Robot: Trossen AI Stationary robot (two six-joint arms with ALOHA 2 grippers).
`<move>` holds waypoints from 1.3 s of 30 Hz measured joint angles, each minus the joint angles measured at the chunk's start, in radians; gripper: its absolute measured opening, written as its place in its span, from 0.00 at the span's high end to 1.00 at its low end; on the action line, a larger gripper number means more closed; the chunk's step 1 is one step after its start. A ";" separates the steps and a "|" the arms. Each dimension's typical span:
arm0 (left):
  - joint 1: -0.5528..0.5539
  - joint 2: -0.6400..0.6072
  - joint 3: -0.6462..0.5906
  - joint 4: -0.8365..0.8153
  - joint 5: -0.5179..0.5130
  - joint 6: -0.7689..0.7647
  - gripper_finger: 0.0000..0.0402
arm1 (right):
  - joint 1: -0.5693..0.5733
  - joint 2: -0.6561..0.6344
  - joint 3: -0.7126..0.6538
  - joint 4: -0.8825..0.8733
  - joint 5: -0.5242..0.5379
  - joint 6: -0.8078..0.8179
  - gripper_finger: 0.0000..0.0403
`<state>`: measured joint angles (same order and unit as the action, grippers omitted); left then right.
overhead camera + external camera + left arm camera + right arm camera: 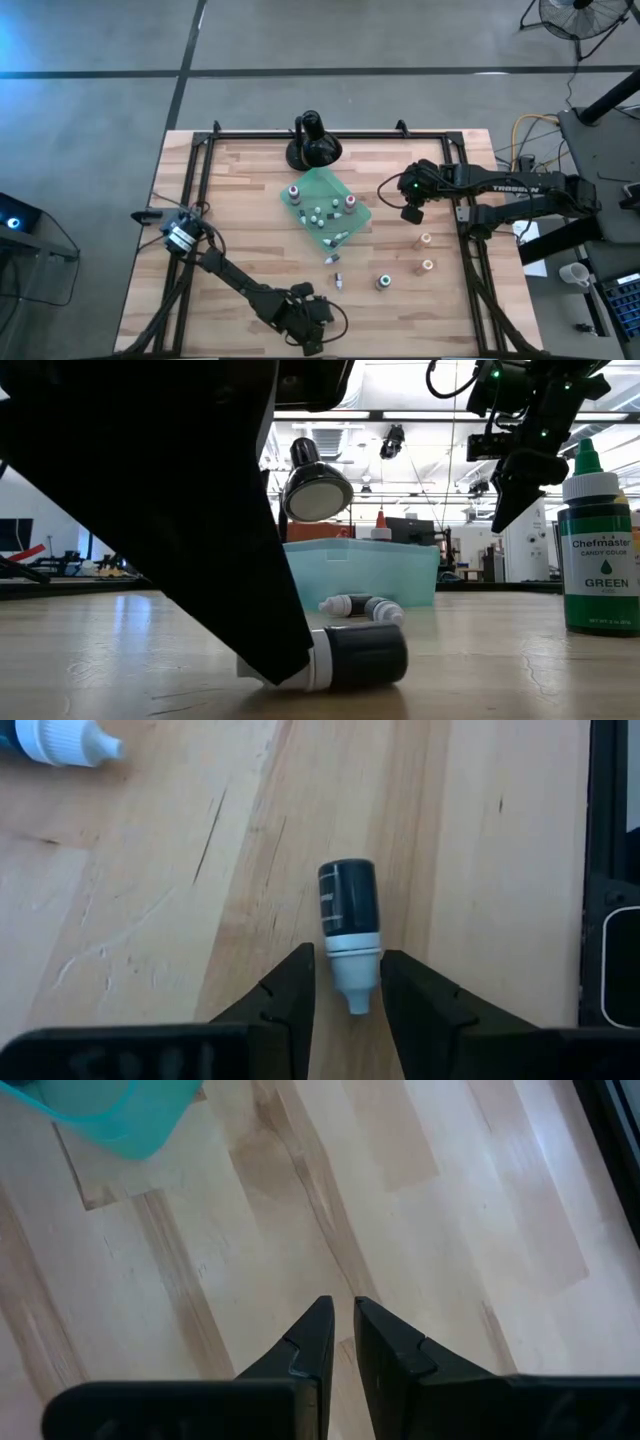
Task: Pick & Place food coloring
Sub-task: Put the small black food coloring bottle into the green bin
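At table's 7 o'clock edge: left gripper (345,982), low over the wood, dark fingers narrowly parted either side of the white dropper tip of a small dark bottle lying on its side (348,916); not yet clamped.
Risk at the grasp: tapered cap between the pads, so likely to squirt out or roll as the fingers close; grip on the wider body probably safer.
Second risk: bottle round and free on bare wood, so a nudge from one finger first could spin it toward the near edge.
At 12 o'clock: black desk lamp (312,150), behind the tray, clear of the carrying path.
At centre: flat translucent teal-green tray (318,185), with several tiny bottles standing or lying in it; crowded, so a dropped bottle could topple neighbours.
Between tray and 6 o'clock: two small bottles lying loose (335,270), possibly in the way of a low sweep.
At 4 o'clock: green-capped bottle (383,283) and two pale-capped ones (426,253), upright, well apart.
At 2 o'clock: right gripper (342,1342), waiting above bare wood, fingers nearly together, holding nothing.
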<state>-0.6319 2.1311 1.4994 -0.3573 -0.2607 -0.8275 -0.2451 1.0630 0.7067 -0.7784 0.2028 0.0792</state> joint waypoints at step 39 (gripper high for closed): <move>0.011 0.005 0.001 -0.006 -0.048 -0.057 0.79 | 0.000 0.000 0.000 0.003 0.005 -0.008 0.91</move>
<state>-0.6212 2.1365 1.5002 -0.3634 -0.3086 -0.8844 -0.2449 1.0630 0.7067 -0.7753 0.2081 0.0708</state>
